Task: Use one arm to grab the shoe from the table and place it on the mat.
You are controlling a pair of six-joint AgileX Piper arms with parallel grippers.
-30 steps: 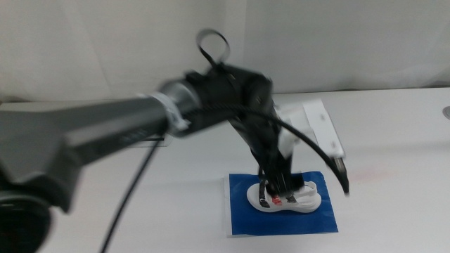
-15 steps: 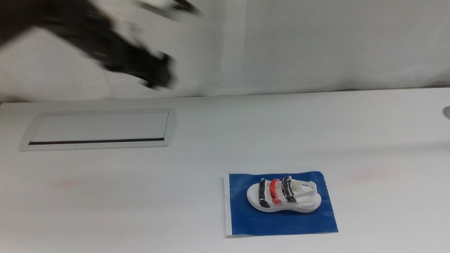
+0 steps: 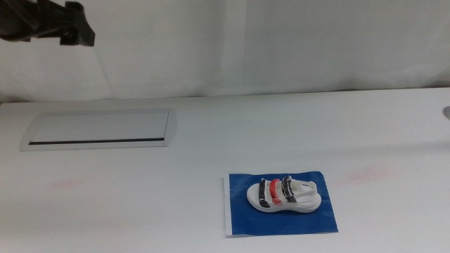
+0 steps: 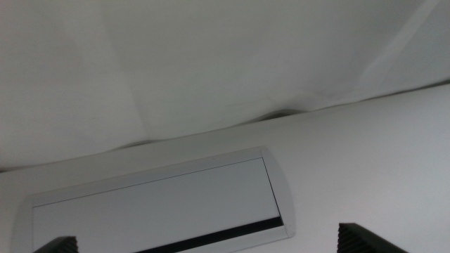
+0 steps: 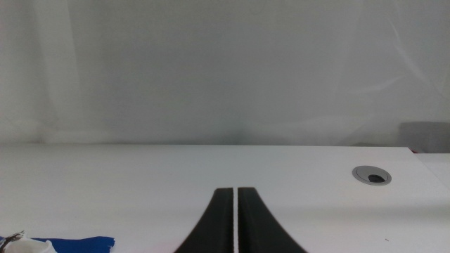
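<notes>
Nearest you in the middle view, the shoe (image 3: 284, 195) lies on its sole on the mat (image 3: 239, 214), inside the blue edges, toe end toward the side your left arm comes from, and nothing is touching it. So, judging by how things lie, the placing step looks finished and what is in hand is clearing the arm away. Your left gripper (image 4: 208, 246) is well apart from the shoe, high above the far corner of the table (image 3: 140, 183); its wrist view shows only two jaw tips set wide at the frame's corners with nothing between them, and ahead of them the grey panel (image 4: 162, 204). Your right gripper (image 5: 236, 221) waits low over the table, jaws pressed together with only a thin seam showing, a corner of the mat and shoe just off to one side of it and a round grommet (image 5: 371, 175) farther ahead. Your next move calls for little: park the left arm clear of the mat and leave the shoe undisturbed.
</notes>
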